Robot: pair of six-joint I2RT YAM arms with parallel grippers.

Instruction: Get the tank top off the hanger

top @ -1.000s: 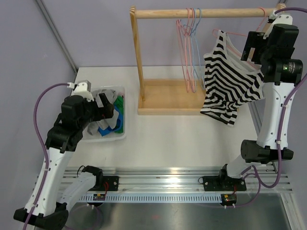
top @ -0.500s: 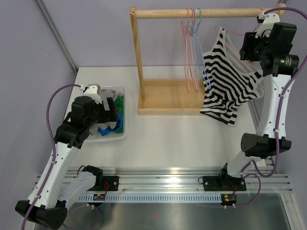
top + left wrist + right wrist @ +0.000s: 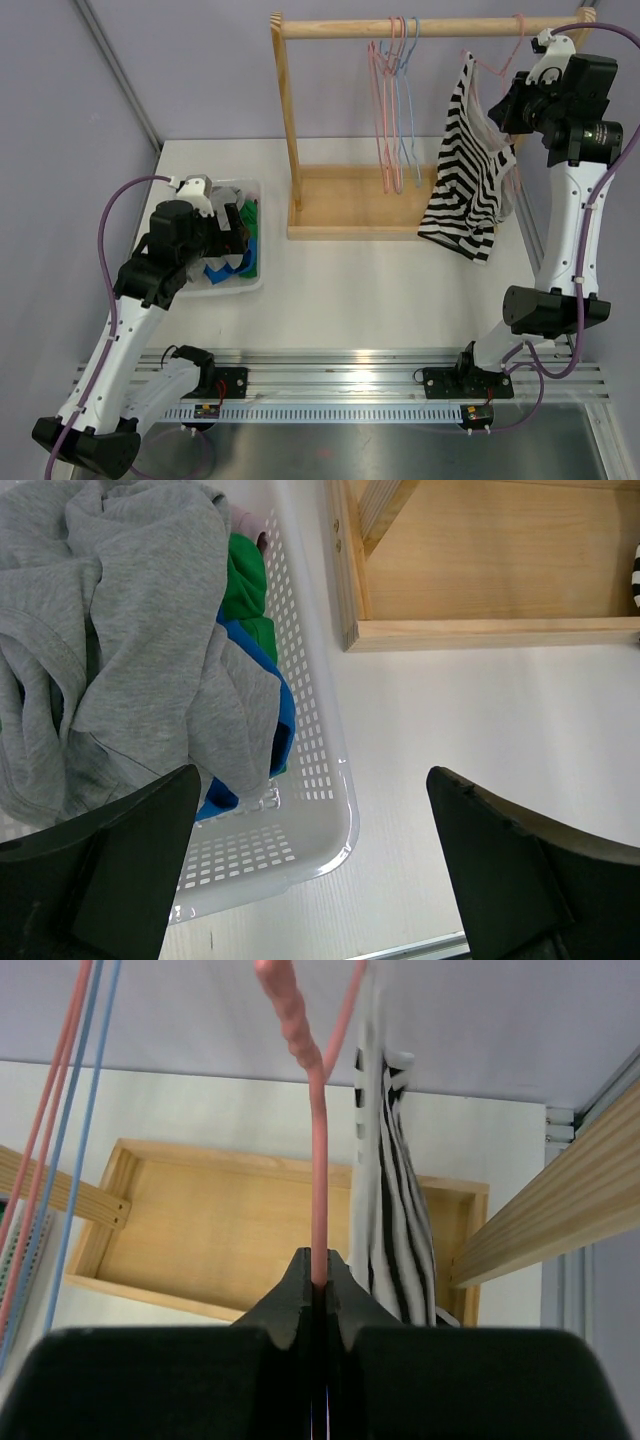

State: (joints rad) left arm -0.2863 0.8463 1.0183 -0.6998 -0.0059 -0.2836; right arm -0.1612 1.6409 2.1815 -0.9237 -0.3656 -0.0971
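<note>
Pink hanger (image 3: 318, 1160), partly hidden inside the top (image 3: 468, 165), is pinched tight in your right gripper (image 3: 318, 1272). Top hangs lengthwise under the rail (image 3: 430, 28), hem down. Left gripper (image 3: 315, 820) gapes wide, empty.

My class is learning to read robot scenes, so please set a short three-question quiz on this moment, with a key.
1. True or false: the right arm's fingers are shut on the pink wire hanger carrying the black-and-white striped tank top.
2. What lies in the white perforated plastic basket? A) crumpled grey, green and blue clothes B) spare hangers C) a wooden rail
3. Fill in: the left arm's fingers, by the basket, are ____.
Key: 1 true; 2 A; 3 open.
</note>
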